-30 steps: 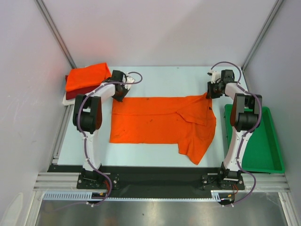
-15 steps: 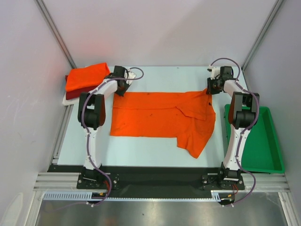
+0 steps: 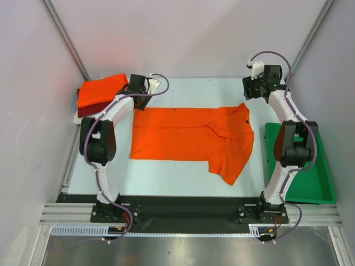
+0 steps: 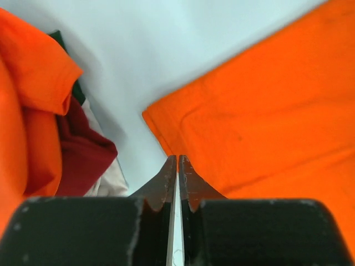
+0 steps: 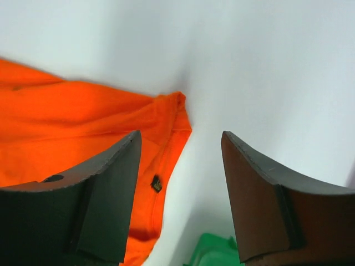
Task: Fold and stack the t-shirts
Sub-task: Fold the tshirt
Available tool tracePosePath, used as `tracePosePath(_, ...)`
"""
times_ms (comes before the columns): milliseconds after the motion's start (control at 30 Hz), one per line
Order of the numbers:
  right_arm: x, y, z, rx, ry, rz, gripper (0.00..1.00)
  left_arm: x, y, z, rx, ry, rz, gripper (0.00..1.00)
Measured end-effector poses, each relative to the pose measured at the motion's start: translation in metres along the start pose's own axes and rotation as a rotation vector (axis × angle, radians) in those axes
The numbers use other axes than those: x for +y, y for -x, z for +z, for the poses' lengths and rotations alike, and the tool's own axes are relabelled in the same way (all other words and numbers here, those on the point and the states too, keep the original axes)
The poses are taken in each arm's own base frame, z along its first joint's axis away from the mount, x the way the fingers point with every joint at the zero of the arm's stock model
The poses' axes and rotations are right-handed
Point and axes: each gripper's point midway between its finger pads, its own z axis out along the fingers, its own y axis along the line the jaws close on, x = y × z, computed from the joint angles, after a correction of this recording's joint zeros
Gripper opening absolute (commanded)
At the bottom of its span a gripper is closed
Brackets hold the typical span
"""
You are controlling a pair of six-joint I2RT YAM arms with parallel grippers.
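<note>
Since orange t-shirt (image 3: 183,138) lies flat on bench (image 3: 191,93) for folding, my left hand (image 4: 177,162), pressed together, empty, hovers at its 10 o'clock corner; right hand (image 5: 180,138), spread, at 2 o'clock. Folded stack (image 3: 100,91): bench's 10 o'clock.

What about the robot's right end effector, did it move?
Yes. In the top view the right end effector has gone away from the green tray, toward the table's far edge, and is now past the orange t-shirt's corner.

A green plastic tray (image 3: 319,177) sits at the pale table's (image 3: 188,91) right edge.
</note>
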Motion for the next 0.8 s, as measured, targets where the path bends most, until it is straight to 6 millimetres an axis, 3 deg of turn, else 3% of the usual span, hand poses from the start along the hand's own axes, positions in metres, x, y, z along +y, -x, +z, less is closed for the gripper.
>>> tracePosePath(67, 0.017, 0.023, -0.026, -0.051, 0.006, -0.076, 0.60, -0.004, 0.005, -0.020, -0.034, 0.005, 0.008, 0.08)
tracePosePath(133, 0.048, 0.041, -0.048, -0.097, 0.042, -0.167, 0.58, -0.011, 0.003, -0.035, -0.057, 0.001, 0.008, 0.08)
tracePosePath(200, 0.086, 0.041, -0.060, -0.108, 0.112, -0.253, 0.53, -0.019, -0.008, -0.041, -0.051, -0.013, 0.009, 0.08)
tracePosePath(267, 0.122, 0.025, -0.063, -0.083, 0.200, -0.317, 0.43, -0.029, -0.026, -0.040, -0.020, -0.033, 0.005, 0.07)
tracePosePath(367, 0.167, -0.026, -0.060, 0.032, 0.347, -0.375, 0.36, -0.047, -0.058, -0.035, 0.047, -0.076, -0.008, 0.08)
tracePosePath(500, 0.199, -0.081, -0.066, 0.172, 0.484, -0.431, 0.34, -0.059, -0.078, -0.032, 0.095, -0.109, -0.022, 0.07)
tracePosePath(800, 0.243, -0.125, -0.062, 0.282, 0.645, -0.545, 0.29, -0.061, -0.080, -0.030, 0.100, -0.109, -0.041, 0.06)
